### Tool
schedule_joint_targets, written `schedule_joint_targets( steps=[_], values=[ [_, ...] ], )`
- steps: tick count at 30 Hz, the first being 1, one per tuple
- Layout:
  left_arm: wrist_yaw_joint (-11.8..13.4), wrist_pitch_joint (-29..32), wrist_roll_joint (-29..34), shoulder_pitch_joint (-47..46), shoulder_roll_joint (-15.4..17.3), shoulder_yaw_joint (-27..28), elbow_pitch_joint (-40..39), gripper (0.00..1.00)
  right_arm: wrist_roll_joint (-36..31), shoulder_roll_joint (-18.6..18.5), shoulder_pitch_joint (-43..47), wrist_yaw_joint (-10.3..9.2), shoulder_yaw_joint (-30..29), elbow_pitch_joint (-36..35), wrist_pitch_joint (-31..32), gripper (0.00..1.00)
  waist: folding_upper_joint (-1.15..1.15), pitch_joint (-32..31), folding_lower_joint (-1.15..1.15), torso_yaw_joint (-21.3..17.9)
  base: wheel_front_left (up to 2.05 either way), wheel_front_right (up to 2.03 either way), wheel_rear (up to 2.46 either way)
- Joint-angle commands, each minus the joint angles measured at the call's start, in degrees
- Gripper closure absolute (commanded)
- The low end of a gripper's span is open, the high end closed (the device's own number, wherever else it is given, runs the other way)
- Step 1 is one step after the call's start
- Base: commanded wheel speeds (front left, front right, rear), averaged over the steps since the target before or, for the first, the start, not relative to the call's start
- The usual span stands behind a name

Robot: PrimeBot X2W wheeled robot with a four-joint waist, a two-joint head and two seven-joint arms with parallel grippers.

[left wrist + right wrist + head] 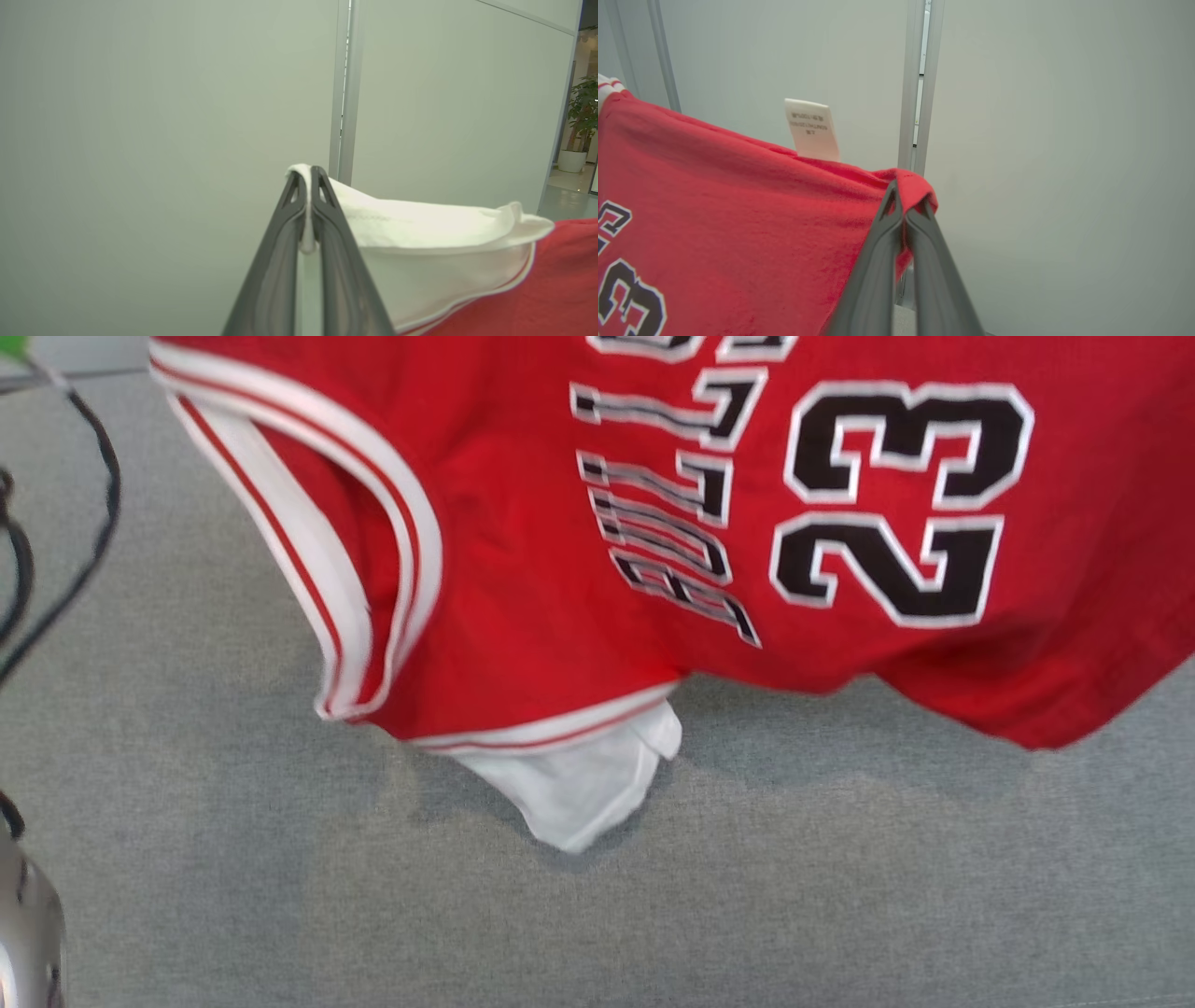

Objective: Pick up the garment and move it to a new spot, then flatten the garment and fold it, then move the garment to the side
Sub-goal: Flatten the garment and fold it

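Note:
The garment (523, 551), a red jersey with white striped sleeve edges and a black "23", hangs stretched above the grey table (280, 896) in the head view, a white sleeve (579, 784) drooping lowest. In the left wrist view my left gripper (308, 175) is shut on the white sleeve fabric (420, 228). My right gripper (908, 196) in the right wrist view is shut on a red corner of the garment (738, 210), close to its small white label (812, 130). Both grippers hold the garment up in the air.
Black cables (84, 541) loop at the table's left edge, with a silver part of the robot (28, 933) at the lower left. Pale wall panels (163, 140) stand behind the grippers, and a potted plant (581, 126) is far off to the right.

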Motion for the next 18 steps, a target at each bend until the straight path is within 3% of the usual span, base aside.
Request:
schedule_joint_targets(
  steps=[1,6,9,14,18],
  values=[
    [-0.2,-1.9,1.8,-5.3,-0.8,-0.5,4.8,1.0,-2.8,1.9,-7.1,-0.05,3.1,2.5,-0.7,1.0,0.0,13.5,0.0,3.3,0.0,0.0,0.0],
    [-1.3,-11.6,7.6,-22.3,-2.9,-1.8,22.8,1.0,-15.6,12.2,-32.7,-0.05,13.0,16.2,-6.0,1.0,0.0,21.0,0.0,3.9,0.0,0.0,0.0],
    [-1.0,-19.4,11.5,-30.6,-3.9,-2.4,31.5,1.0,-24.5,17.1,-44.7,-0.06,16.4,25.3,-13.1,1.0,0.0,24.5,0.0,4.0,0.0,0.0,0.0],
    [-1.2,-33.0,14.6,-41.4,-4.7,-2.1,43.0,1.0,-35.5,21.9,-58.2,-0.07,18.6,38.8,-25.5,1.0,0.0,28.1,0.0,3.9,0.0,0.0,0.0],
    [-2.3,-39.6,15.3,-45.0,-6.5,-2.2,49.4,1.0,-37.9,24.6,-63.2,-0.07,19.6,46.2,-31.1,1.0,0.0,30.2,0.0,3.6,0.0,0.0,0.0]
  ],
)
